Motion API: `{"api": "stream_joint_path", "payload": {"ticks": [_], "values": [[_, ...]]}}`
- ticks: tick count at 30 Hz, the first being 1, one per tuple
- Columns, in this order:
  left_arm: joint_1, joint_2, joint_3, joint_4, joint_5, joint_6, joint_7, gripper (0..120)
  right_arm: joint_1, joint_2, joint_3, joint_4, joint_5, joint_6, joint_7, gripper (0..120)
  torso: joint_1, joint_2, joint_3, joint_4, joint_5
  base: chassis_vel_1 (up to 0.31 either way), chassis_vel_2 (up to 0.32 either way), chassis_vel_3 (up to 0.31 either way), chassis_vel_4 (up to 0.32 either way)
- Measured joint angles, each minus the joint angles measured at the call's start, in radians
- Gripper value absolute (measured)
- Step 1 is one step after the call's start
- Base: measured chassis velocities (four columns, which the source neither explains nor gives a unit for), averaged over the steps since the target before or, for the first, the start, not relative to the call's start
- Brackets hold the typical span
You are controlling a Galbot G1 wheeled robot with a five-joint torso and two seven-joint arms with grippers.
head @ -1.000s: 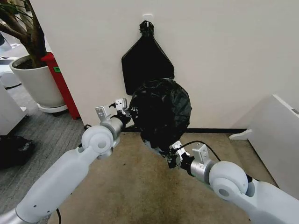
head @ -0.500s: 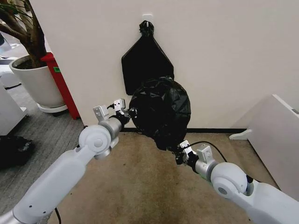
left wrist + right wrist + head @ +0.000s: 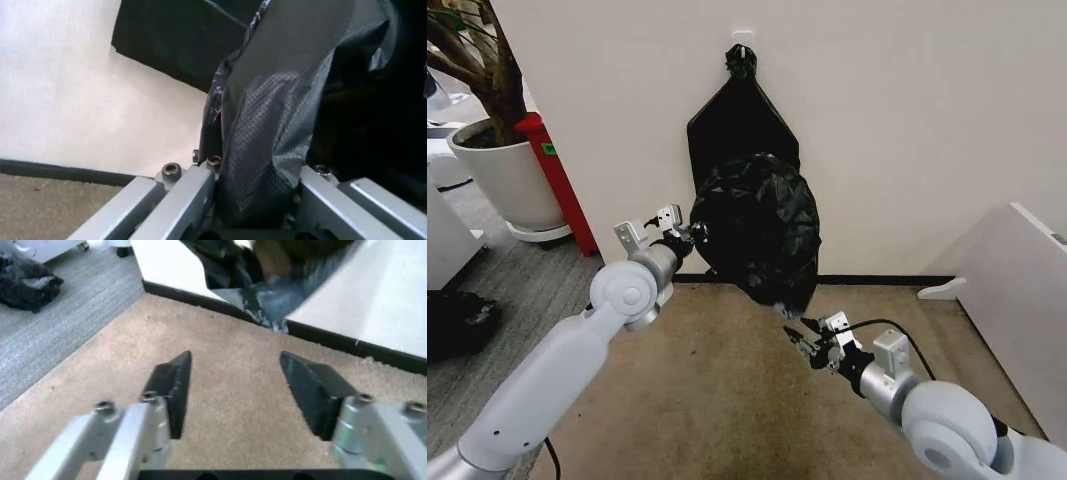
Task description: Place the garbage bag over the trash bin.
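Note:
The garbage bag (image 3: 757,225) hangs in the air in front of the wall, black, glossy and bulging. My left gripper (image 3: 689,232) is shut on its left edge; the left wrist view shows the crinkled bag (image 3: 280,125) pinched in my left gripper (image 3: 257,200). Down over the carpet, my right gripper (image 3: 805,340) stands open just below the bag's lowest corner, apart from it. The right wrist view has my right gripper (image 3: 233,370) holding nothing, the bag's tip (image 3: 273,295) hanging blurred beyond it. The trash bin is out of view.
A flat black bundle (image 3: 739,120) hangs from a wall hook behind the bag. A large white plant pot (image 3: 502,180) and a red stand (image 3: 552,170) are at the left. A white panel (image 3: 1017,290) leans at the right. Beige carpet (image 3: 717,400) lies below.
My right gripper has let go of the bag's lower part and drawn back down to the right. The left gripper has carried the bag a little left and up.

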Motion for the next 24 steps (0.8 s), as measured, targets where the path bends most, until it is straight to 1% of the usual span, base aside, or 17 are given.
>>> {"api": "stream_joint_path", "payload": {"ticks": [1,2,3,4,6,7,8,9,11,12,13,14,18,20,24], "values": [[-0.003,-0.002,0.0,0.002,-0.005,-0.001,-0.001,0,-0.012,0.002,0.01,-0.005,-0.005,0.007,-0.002,52,0.0,0.0,0.0,0.0001,0.0001,0.0,0.0,0.0,0.0],[-0.006,-0.003,0.0,0.004,-0.009,-0.003,-0.002,0,-0.021,0.004,0.019,-0.007,-0.007,0.012,-0.004,54,0.0,0.0,0.0,0.0001,0.0001,0.0,0.0,0.0,0.0],[-0.01,-0.006,0.0,0.006,-0.018,-0.007,-0.004,0,-0.035,0.007,0.031,-0.007,-0.007,0.019,-0.005,61,0.0,0.0,0.0,0.0002,0.0,0.0,0.0,0.0,0.0],[-0.01,-0.006,0.0,0.006,-0.018,-0.007,-0.004,0,-0.035,0.007,0.031,-0.007,-0.007,0.019,-0.005,61,0.0,0.0,0.0,0.0002,0.0,0.0,0.0,0.0,0.0],[-0.014,-0.008,-0.001,0.007,-0.024,-0.01,-0.006,0,-0.046,0.008,0.039,-0.007,-0.007,0.026,-0.005,66,0.0,0.0,0.0,0.0002,-0.0001,0.0,0.0,0.0,0.0],[-0.023,-0.009,-0.001,0.012,-0.029,-0.013,-0.009,0,-0.071,0.011,0.053,0.001,-0.007,0.043,0.004,74,0.0,0.0,0.0,0.0001,0.0,0.0,0.0,0.0,0.0],[-0.023,-0.009,-0.001,0.012,-0.029,-0.013,-0.009,0,-0.071,0.011,0.053,0.001,-0.007,0.043,0.004,74,0.0,0.0,0.0,0.0001,0.0,0.0,0.0,0.0,0.0],[-0.027,-0.009,-0.001,0.015,-0.03,-0.015,-0.01,0,-0.081,0.012,0.058,0.009,-0.007,0.051,0.013,82,0.0,0.0,0.0,0.0,0.0,0.0,0.0,0.0,0.0],[-0.029,-0.009,-0.001,0.016,-0.03,-0.016,-0.01,0,-0.085,0.013,0.06,0.012,-0.007,0.054,0.016,84,0.0,0.0,0.0,0.0,0.0,0.0,0.0,0.0,0.0],[-0.031,-0.009,-0.001,0.017,-0.03,-0.016,-0.01,0,-0.091,0.015,0.063,0.019,-0.006,0.058,0.023,87,0.0,0.0,0.0,-0.0001,0.0,0.0,0.0,0.0,0.0],[-0.035,-0.008,-0.001,0.018,-0.03,-0.017,-0.01,0,-0.097,0.017,0.067,0.029,-0.002,0.064,0.036,94,0.0,0.0,0.0,0.0,-0.0001,0.0,0.0,0.0,0.0],[-0.037,-0.006,-0.001,0.019,-0.03,-0.018,-0.01,0,-0.1,0.022,0.07,0.04,0.006,0.067,0.055,97,0.0,0.0,0.0,0.0,0.0,0.0,0.0,0.0,0.0],[-0.039,-0.002,-0.001,0.02,-0.03,-0.018,-0.012,0,-0.099,0.027,0.073,0.059,0.025,0.071,0.085,100,0.0,0.0,0.0,0.0002,-0.0001,0.0,0.0,0.0,0.0],[-0.039,-0.001,-0.001,0.02,-0.03,-0.019,-0.012,0,-0.098,0.028,0.074,0.063,0.032,0.071,0.091,100,0.0,0.0,0.0,0.0002,0.0,0.0,0.0,0.0,0.0],[-0.035,0.009,-0.009,0.019,-0.027,-0.02,-0.018,0,-0.089,0.029,0.091,0.107,0.085,0.071,0.146,100,0.0,0.0,0.0,0.0001,-0.0001,0.0,0.0,0.0,0.0]]}}
